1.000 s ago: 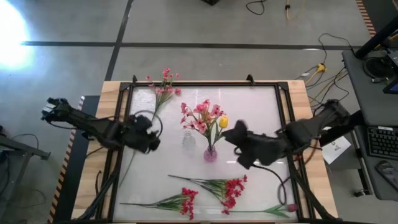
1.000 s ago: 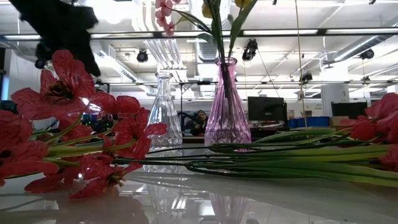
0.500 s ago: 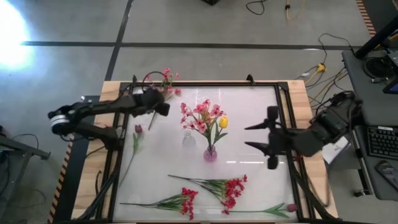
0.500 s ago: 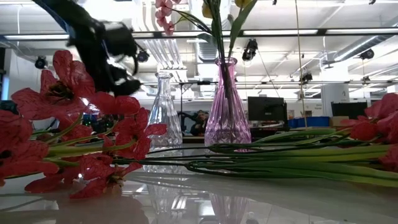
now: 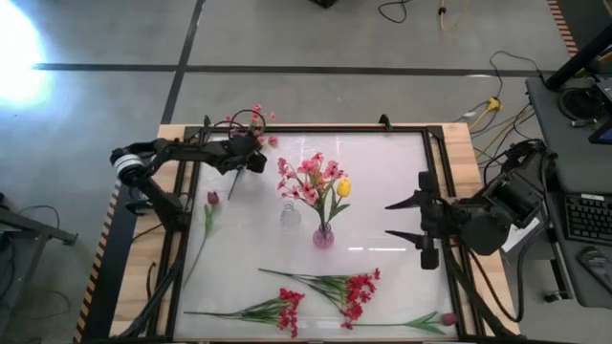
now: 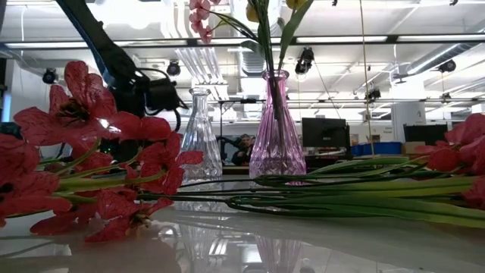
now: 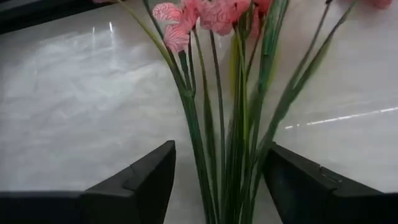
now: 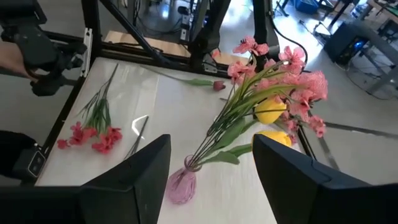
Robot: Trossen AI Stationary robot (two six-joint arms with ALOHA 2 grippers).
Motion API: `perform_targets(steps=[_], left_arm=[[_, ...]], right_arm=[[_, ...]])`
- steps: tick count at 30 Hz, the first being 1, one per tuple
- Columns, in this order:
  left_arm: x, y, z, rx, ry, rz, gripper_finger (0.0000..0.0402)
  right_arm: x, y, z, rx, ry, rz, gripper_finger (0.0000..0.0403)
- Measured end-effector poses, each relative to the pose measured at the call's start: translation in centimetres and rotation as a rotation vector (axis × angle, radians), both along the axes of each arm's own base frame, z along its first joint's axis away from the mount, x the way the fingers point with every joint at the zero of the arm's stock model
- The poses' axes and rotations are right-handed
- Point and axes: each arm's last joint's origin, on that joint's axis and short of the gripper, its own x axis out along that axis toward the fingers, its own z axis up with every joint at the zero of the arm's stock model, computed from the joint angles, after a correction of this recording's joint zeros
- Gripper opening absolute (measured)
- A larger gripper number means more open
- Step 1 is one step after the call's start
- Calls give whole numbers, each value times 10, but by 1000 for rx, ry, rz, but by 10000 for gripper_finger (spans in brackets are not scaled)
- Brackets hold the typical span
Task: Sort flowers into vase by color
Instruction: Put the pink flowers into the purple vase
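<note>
A pink spray point(image 5: 255, 122) lies at the table's far left edge. My left gripper point(image 5: 254, 160) is low over its stems point(image 7: 231, 143), open, one finger on each side of them and apart from them. My right gripper point(image 5: 405, 220) hangs open and high at the table's right, with nothing between its fingers point(image 8: 205, 186). The pink vase point(image 5: 324, 236) holds pink sprays and yellow blossoms point(image 8: 271, 111). Beside it stands a clear glass vase point(image 5: 290, 216). Red sprays point(image 5: 352, 290) lie along the near edge.
A dark-red bud on a long stem point(image 5: 211, 200) lies at the table's left. Another bud point(image 5: 446, 318) lies at the near right corner. A black frame point(image 5: 316, 130) rims the white tabletop. Bare tabletop shows between the vases and my right gripper.
My left gripper has swung from the table's left middle toward the far edge and sunk over the pink spray. My right gripper has drawn back from the pink vase toward the right edge and rolled about its own line.
</note>
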Motion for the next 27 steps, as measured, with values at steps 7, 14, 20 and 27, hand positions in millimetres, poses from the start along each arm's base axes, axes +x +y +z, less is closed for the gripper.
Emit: perform_targets(steps=[7, 14, 20, 27], left_arm=[[-1, 10, -6, 3, -2, -10, 102], [-3, 7, 10, 12, -67, -32, 12], [1, -26, 77, 181, -279, -185, 2], [-28, -87, 160, 449, -539, -387, 0]], right_arm=[[-3, -2, -5, 71, 51, -34, 219], [-12, -5, -2, 94, 59, 4, 219], [-14, -3, -10, 31, 71, 22, 219], [-2, 9, -38, 25, 52, 24, 219]])
